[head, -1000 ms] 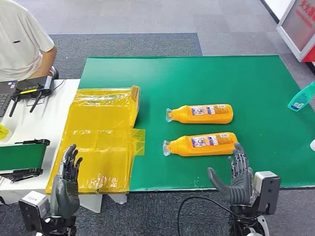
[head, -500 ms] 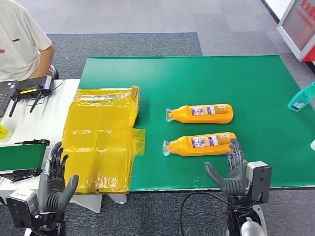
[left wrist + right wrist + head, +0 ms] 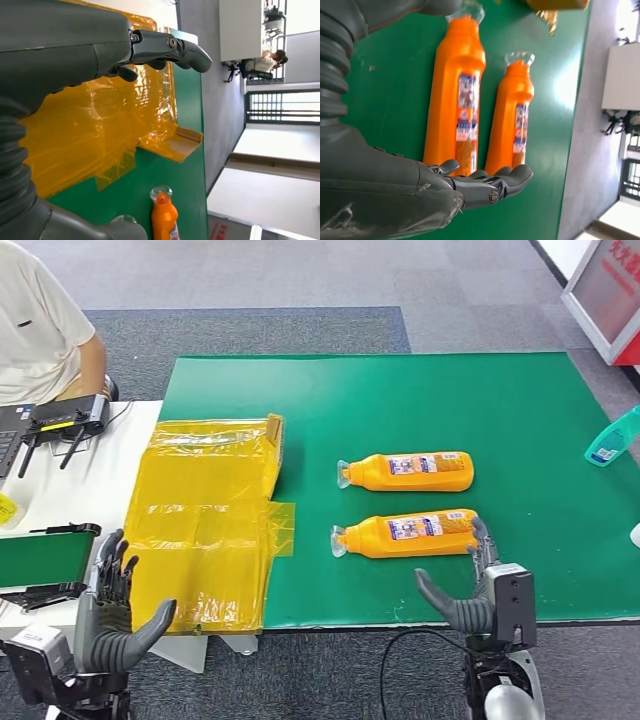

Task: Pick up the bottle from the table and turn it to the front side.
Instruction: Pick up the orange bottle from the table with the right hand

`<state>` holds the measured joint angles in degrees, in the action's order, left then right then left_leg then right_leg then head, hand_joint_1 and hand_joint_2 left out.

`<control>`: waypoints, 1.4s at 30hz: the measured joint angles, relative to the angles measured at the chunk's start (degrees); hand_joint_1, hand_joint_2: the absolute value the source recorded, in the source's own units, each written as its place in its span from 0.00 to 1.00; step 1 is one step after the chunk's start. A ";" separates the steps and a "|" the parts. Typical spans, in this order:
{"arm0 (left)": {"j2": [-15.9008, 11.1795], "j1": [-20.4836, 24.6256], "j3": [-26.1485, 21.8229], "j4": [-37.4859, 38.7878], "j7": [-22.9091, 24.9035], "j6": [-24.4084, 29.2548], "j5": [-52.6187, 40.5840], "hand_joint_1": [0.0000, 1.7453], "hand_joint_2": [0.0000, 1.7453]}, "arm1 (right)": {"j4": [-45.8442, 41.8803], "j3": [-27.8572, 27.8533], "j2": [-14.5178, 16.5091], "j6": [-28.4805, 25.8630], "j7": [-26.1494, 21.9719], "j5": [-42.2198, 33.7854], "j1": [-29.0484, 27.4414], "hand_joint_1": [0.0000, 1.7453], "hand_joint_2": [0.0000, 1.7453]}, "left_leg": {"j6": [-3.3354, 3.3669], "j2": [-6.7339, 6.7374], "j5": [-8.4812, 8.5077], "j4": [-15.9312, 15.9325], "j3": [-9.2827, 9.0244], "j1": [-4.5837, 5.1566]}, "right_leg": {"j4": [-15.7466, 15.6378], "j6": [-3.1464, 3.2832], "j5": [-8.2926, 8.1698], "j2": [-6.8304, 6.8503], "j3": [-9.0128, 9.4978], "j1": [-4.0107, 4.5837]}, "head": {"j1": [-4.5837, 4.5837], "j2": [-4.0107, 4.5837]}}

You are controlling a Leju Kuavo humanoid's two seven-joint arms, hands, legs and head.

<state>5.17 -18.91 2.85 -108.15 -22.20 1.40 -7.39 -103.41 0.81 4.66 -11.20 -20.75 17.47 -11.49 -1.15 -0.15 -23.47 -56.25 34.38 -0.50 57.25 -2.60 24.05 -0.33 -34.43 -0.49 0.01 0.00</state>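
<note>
Right hand (image 3: 474, 585) spread open, empty, at near orange bottle's (image 3: 411, 534) base; left hand (image 3: 113, 615) open, empty, by yellow bag (image 3: 204, 530) on desk (image 3: 423, 400).

Bare green mat (image 3: 528, 420) btwn near bottle (image 3: 411, 533) & far bottle (image 3: 411, 471); yellow bag (image 3: 204, 530) well apart.

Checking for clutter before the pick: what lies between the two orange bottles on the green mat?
Nothing: bare green mat separates the near orange bottle from the far orange bottle, as the head view and right wrist view show.
</note>
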 joint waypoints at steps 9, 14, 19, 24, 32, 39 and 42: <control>0.53 -0.13 -0.96 0.00 0.63 -4.23 -0.06 0.00 1.00 | 1.34 1.43 -6.77 0.02 12.88 23.64 4.43 0.00 1.00 | 0.01 0.00 0.01 0.00 0.00 0.01 | 0.00 -0.02 -0.03 0.00 0.02 -0.01 | 0.01 0.00; 0.54 0.02 -1.02 0.01 1.04 -5.32 0.44 0.00 1.00 | 2.81 2.42 -8.96 2.03 16.10 26.75 6.52 0.00 1.00 | 0.02 0.00 0.03 0.00 0.00 0.01 | 0.00 -0.03 -0.05 0.00 0.02 -0.01 | 0.01 0.00; 0.56 1.25 -1.06 0.44 1.54 -7.40 0.36 0.00 1.00 | 11.96 8.11 -18.03 12.66 24.83 33.38 17.78 0.00 1.00 | 0.06 0.00 0.14 -0.01 0.02 0.01 | 0.00 -0.07 -0.14 0.00 0.03 -0.01 | 0.01 0.00; 0.49 3.12 -0.88 1.60 1.55 -7.96 0.98 0.00 1.00 | 22.25 13.93 -21.12 17.53 27.78 34.38 28.07 0.00 1.00 | 0.04 0.00 0.25 -0.02 0.02 0.01 | 0.00 -0.08 -0.25 0.00 0.01 -0.01 | 0.01 0.00; 0.40 5.05 0.28 3.21 0.98 -10.55 4.98 0.00 1.00 | 38.29 21.33 -22.08 19.21 32.80 37.09 40.64 0.00 1.00 | 0.07 0.00 0.32 -0.02 0.05 0.01 | 0.01 -0.06 -0.30 0.00 -0.01 -0.01 | 0.02 0.00; 0.38 6.63 1.93 3.96 1.03 -10.96 4.71 0.00 1.00 | 49.81 25.23 -20.93 19.71 35.11 42.56 46.69 0.00 1.00 | 0.07 -0.01 0.32 -0.02 0.07 0.01 | 0.02 -0.06 -0.31 0.01 -0.02 -0.01 | 0.01 0.00; 0.33 6.87 2.55 3.96 1.04 -10.76 4.80 0.00 1.00 | 52.69 26.48 -20.63 20.80 35.28 43.62 48.21 0.00 1.00 | 0.07 -0.01 0.32 -0.02 0.07 0.01 | 0.02 -0.06 -0.30 0.01 -0.02 -0.01 | 0.00 0.00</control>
<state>5.50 -12.04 5.40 -104.19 -21.16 -9.36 -2.59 -50.72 27.29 -15.97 9.59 14.53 61.09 36.72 -1.08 -0.16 -23.15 -56.28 34.45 -0.49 57.27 -2.66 23.74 -0.32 -34.46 -0.50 0.01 0.00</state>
